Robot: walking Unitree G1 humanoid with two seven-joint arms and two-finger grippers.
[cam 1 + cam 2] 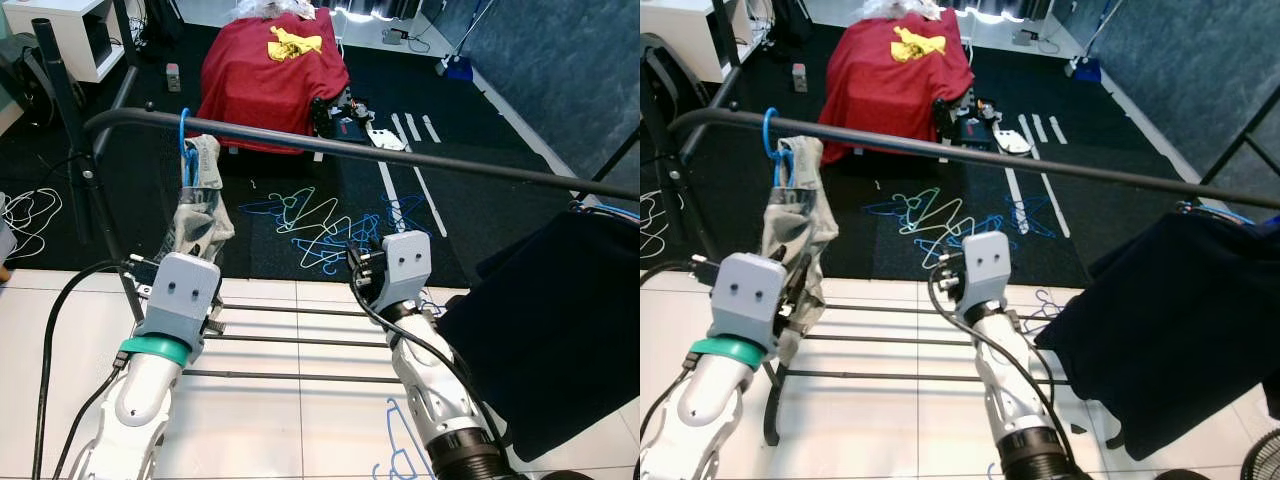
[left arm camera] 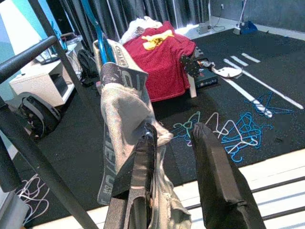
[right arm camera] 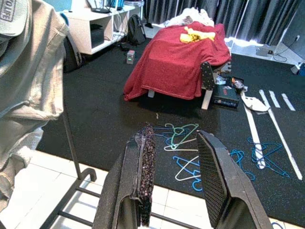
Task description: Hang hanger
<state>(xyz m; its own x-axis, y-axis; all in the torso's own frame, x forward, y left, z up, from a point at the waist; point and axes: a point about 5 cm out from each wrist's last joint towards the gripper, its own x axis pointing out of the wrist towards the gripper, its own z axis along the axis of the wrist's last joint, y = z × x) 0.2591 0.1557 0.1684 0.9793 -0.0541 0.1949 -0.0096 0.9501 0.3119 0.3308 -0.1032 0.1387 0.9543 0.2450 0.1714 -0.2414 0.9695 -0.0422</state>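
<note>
The blue hanger [image 1: 186, 150] is already hooked on the rail [image 1: 400, 158] with a grey garment [image 1: 203, 205] on it. My left gripper [image 2: 174, 157] is spread right beside the cloth, my right gripper [image 3: 174, 157] spread over nothing. It looks light and floppy, so I'd grab the stiff hook.

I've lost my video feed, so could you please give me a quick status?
Both claws open, empty: left claw at the grey garment, right claw clear. Blue hanger already on rail. Nothing blocking.
</note>
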